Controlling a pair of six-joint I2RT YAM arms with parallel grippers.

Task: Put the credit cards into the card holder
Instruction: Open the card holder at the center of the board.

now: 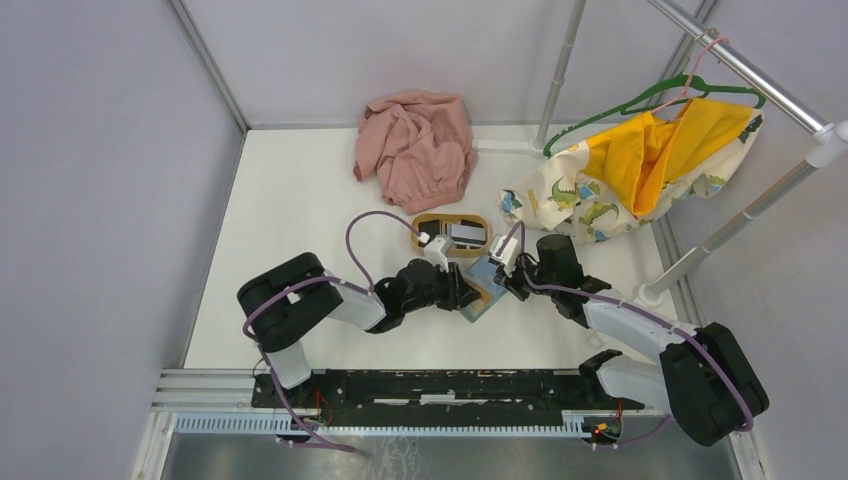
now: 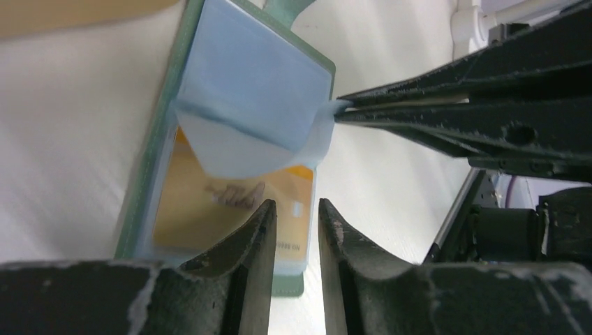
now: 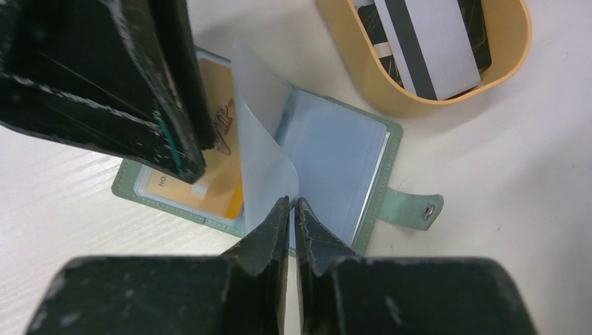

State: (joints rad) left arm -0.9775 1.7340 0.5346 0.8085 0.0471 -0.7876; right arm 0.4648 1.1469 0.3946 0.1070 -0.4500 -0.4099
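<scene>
1. The card holder (image 1: 483, 290) lay open on the white table (image 1: 300, 220), near its middle, between the two arms.
2. A gold card (image 3: 222, 112) sat in the holder's pocket on its 9 o'clock half, as the right wrist view showed it.
3. The right end effector (image 3: 293, 204) reached in from 3 o'clock in the top view and was clenched on a translucent plastic sleeve (image 3: 262, 139), lifting it off the pages.
4. The left end effector (image 2: 297, 209) came from 9 o'clock; its fingers stood slightly apart over the gold card's edge, grasping nothing.
5. An oval tan tray (image 1: 450, 217) sat at 12 o'clock of the holder, just beside it.
6. In the tray lay a pale card with a dark stripe (image 3: 440, 49) on top of black cards (image 3: 478, 35).
</scene>
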